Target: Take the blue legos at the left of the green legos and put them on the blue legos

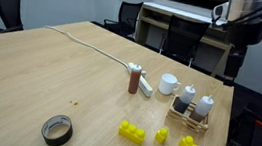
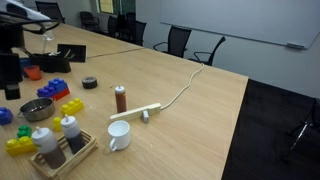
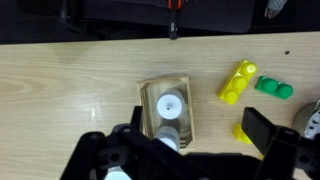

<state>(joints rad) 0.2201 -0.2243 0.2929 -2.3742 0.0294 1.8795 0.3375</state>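
over wooden tray [image 3: 143, 100], it seems | gripper [image 3: 172, 138] jaws apart | green legos [image 3: 273, 87] upper-right, beside yellow brick [image 3: 237, 82]

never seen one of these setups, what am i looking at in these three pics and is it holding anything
This is a single robot arm over a wooden table. Two pictures come from cameras standing in the room at different spots. The third comes from a camera on the arm's wrist, looking down past its tool, which looks open and holds nothing. Under it sits a wooden tray with white-capped bottles. Beside that lie yellow bricks and the green legos. Also on the table: a white mug, a brown bottle, a roll of tape, a metal bowl and blue bricks.
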